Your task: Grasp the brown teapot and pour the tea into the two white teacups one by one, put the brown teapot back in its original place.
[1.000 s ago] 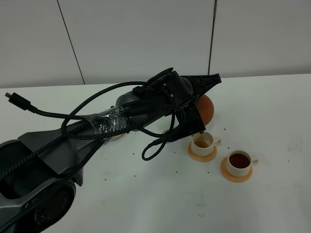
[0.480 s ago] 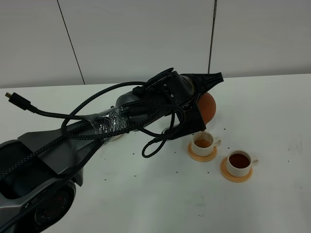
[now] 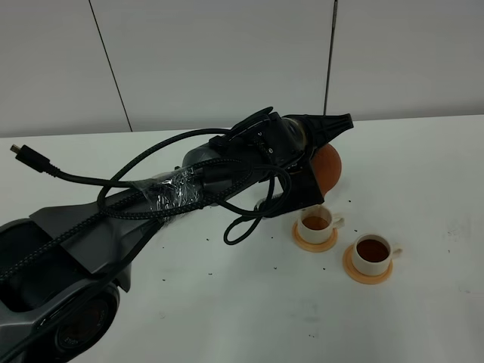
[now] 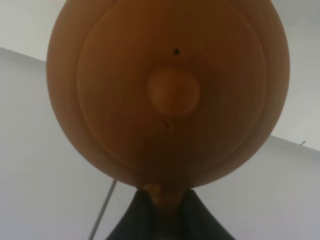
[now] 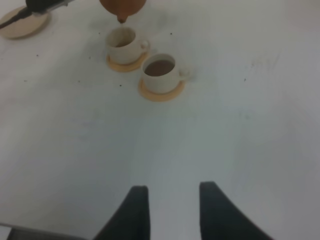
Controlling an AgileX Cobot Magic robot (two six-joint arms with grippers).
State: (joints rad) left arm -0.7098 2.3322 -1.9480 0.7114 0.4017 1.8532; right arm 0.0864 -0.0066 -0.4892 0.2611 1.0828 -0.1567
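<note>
My left gripper [image 3: 323, 141] reaches across the table, shut on the handle of the brown teapot [image 3: 328, 168]. It holds the teapot tilted in the air just behind and above the left white teacup [image 3: 318, 221]. That cup holds some brown tea. The right teacup [image 3: 372, 250] is full of dark tea [image 3: 371, 249]. In the left wrist view the teapot [image 4: 170, 90] fills the frame, its handle between the fingers [image 4: 142, 220]. My right gripper [image 5: 172, 210] is open and empty, high over the table in front of both cups [image 5: 160, 72]. The teapot's spout [image 5: 121, 19] hangs over the left cup [image 5: 122, 41].
Each cup stands on an orange coaster [image 3: 367, 274]. The pale beige saucer [image 5: 22, 22] lies bare at the left, partly under my left arm's cables [image 3: 151, 162]. Small dark specks dot the white table [image 3: 249, 302]. A white panelled wall stands behind.
My left gripper has risen a little and shifted right with the teapot, which now sits slightly higher above the left cup. The cups have not moved.
</note>
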